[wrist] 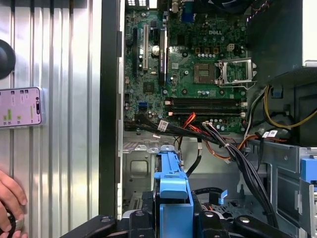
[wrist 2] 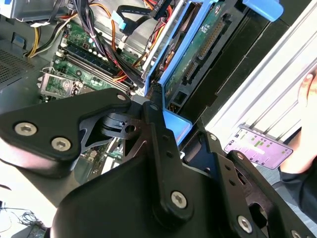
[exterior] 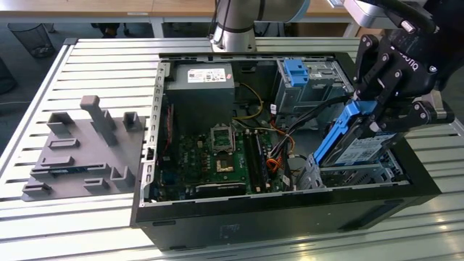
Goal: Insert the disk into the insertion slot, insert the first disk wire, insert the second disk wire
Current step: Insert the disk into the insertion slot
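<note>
Exterior view, 9 o'clock: grey fixture block (exterior: 80,147), out of play.

Centre of the open case (exterior: 254,217): motherboard (exterior: 221,155). Loose cables (exterior: 290,144) trail toward 3 o'clock.

At 4 o'clock the gripper (exterior: 378,122) is clamped on the disk (exterior: 359,148). The disk hangs steeply tilted, its lower end close to the mouth of the insertion slot (exterior: 355,175), not seated.

Risks, as we judge them:
- the tilt jams the blue carrier against the slot wall;
- cables get pinched underneath;
- the disk slips in the grip.
</note>
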